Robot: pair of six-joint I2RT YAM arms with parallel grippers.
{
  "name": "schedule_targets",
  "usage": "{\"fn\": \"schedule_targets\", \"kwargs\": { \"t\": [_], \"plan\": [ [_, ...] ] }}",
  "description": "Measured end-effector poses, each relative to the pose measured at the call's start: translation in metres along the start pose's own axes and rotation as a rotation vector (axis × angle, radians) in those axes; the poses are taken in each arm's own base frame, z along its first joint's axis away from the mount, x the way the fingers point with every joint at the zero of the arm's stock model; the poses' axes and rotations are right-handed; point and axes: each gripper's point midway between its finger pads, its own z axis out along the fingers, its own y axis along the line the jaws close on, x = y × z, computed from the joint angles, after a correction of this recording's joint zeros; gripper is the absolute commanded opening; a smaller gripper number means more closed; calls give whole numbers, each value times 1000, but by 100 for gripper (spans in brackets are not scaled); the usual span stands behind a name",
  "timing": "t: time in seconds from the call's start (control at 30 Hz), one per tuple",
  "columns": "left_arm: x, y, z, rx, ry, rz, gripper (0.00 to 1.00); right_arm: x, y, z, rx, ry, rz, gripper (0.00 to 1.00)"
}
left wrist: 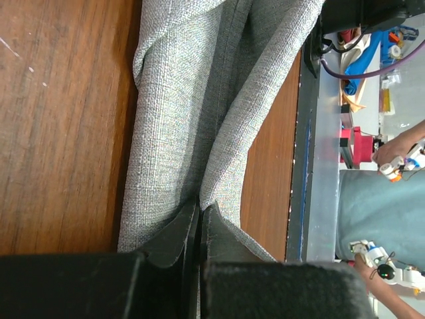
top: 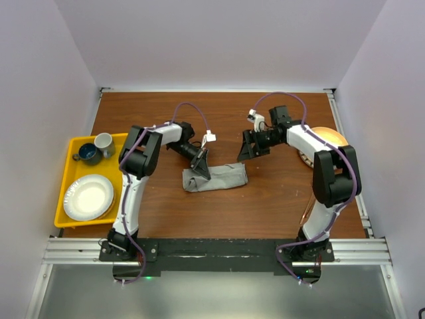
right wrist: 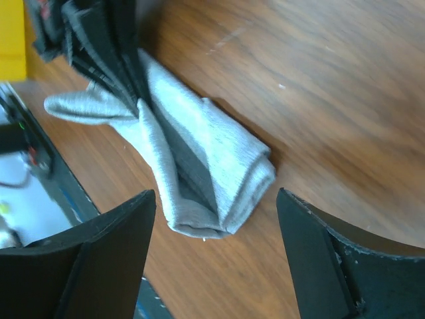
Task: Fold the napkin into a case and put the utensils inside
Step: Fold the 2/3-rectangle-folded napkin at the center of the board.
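Note:
The grey napkin (top: 219,178) lies on the brown table as a narrow, loosely folded strip. My left gripper (top: 202,171) is shut on a raised fold at its left end; in the left wrist view the jaws (left wrist: 200,207) pinch the cloth (left wrist: 172,119) tightly. My right gripper (top: 248,151) hovers just behind the strip's right end, open. In the right wrist view its fingers (right wrist: 216,196) stand wide apart with the napkin's folded end (right wrist: 212,146) ahead of them, untouched. The utensils lie on the table at the right, by the right arm.
A yellow tray (top: 74,141) at the left holds a white plate (top: 88,197), a grey mug (top: 104,143) and a dark cup (top: 87,154). A round orange-brown dish (top: 330,137) sits at the right, partly behind the right arm. Walls enclose three sides.

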Motion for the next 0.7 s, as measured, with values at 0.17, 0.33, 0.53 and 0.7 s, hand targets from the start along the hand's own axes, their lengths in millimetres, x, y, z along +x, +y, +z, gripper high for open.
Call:
{"fn": "schedule_targets", "kwargs": {
  "t": [0.17, 0.33, 0.53, 0.7],
  "plan": [
    [1, 0, 0, 8, 0, -15, 0, 8, 20, 14, -37, 46, -168, 77],
    [3, 0, -1, 20, -2, -38, 0, 16, 32, 28, -69, 73, -307, 72],
    [4, 0, -1, 22, 0, -46, 0, 22, 34, 34, -103, 90, -384, 70],
    [4, 0, -1, 24, -1, -51, 0, 31, 39, 39, -147, 118, -415, 68]
  ]
}}
